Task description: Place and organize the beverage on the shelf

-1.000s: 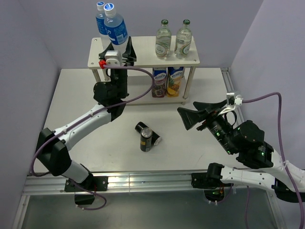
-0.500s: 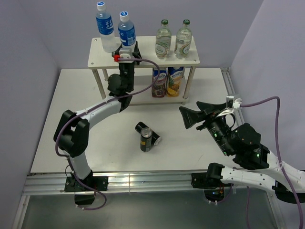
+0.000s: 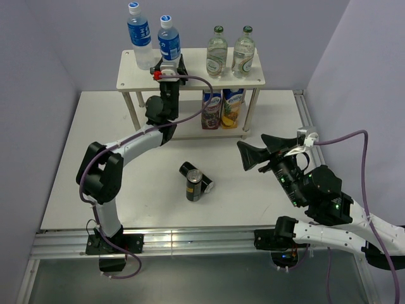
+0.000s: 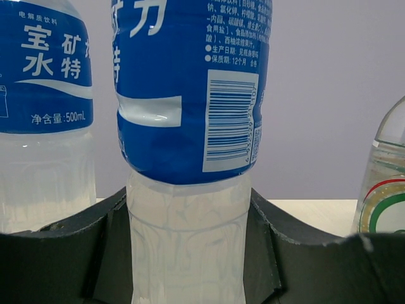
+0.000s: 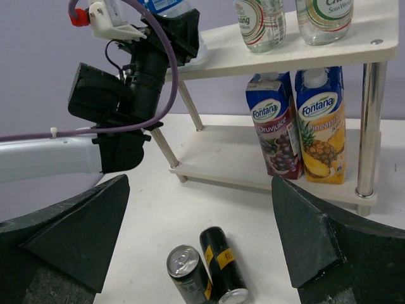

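**A:** What's being held by the left gripper point(image 4: 190, 250) here, and why so low?

**B:** It's clamped onto a water bottle point(image 4: 190, 95), down on the clear part under the blue label. Probably so the bottle is kept upright and the label isn't crushed. It's held over the left half of the shelf point(image 3: 196, 77), top board, just beside the second water bottle point(image 3: 138, 35). Whether the base is actually set down can't be told, since it's hidden by the fingers.

**A:** So like is being grouped with like?

**B:** Looks that way. The two glass bottles point(image 3: 230, 52) are paired on the right of the same board, and the juice cartons point(image 3: 223, 109) are parked on the lower one.

**A:** And the right gripper point(image 3: 250, 147)?

**B:** Spread wide, nothing gripped, hung above the table point(image 3: 114, 126) and aimed at the two cans point(image 3: 195, 180). One can is stood up, one is lying down, touching each other, well apart from the shelf. Those are likely meant to be picked next.
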